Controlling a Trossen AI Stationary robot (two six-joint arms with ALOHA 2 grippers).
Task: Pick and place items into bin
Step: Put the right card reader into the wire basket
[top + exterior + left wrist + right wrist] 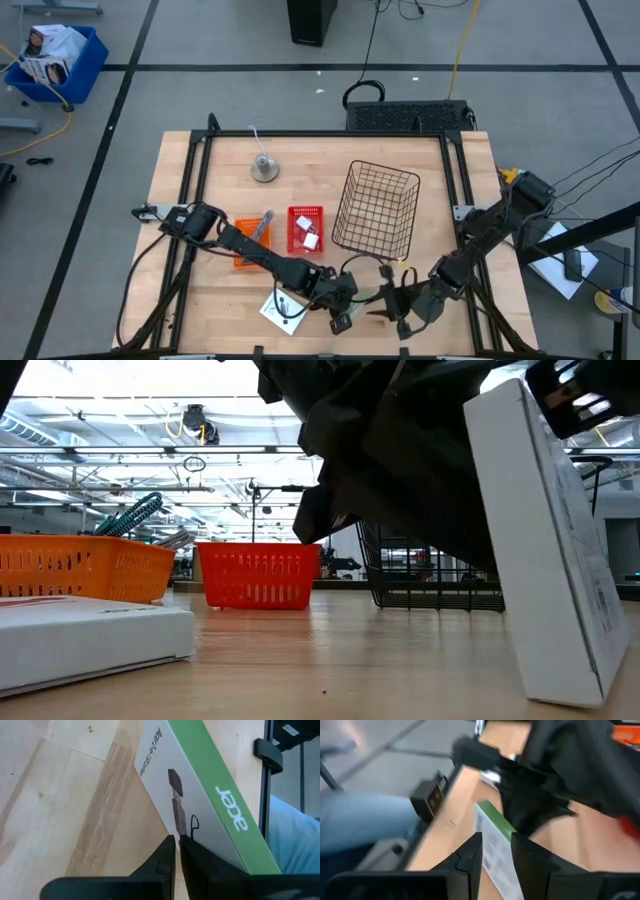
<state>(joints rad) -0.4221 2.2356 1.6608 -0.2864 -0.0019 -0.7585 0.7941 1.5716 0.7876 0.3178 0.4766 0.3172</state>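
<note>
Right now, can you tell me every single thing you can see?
table: one, light wood, under everything
wire basket: one, black, right of middle
red bin: one, left of the basket
white pieces: count unclear, in the red bin
orange bin: one, left of the red bin
teal-handled tool: one, sticking out of the orange bin
grey tool: one, in the orange bin
bell: one, grey, far side
flat box: one, white, near edge
tilted box: one, white with green edge, near edge
left gripper: dark, shut, against the tilted box
right gripper: dark, part open, near the tilted box
</note>
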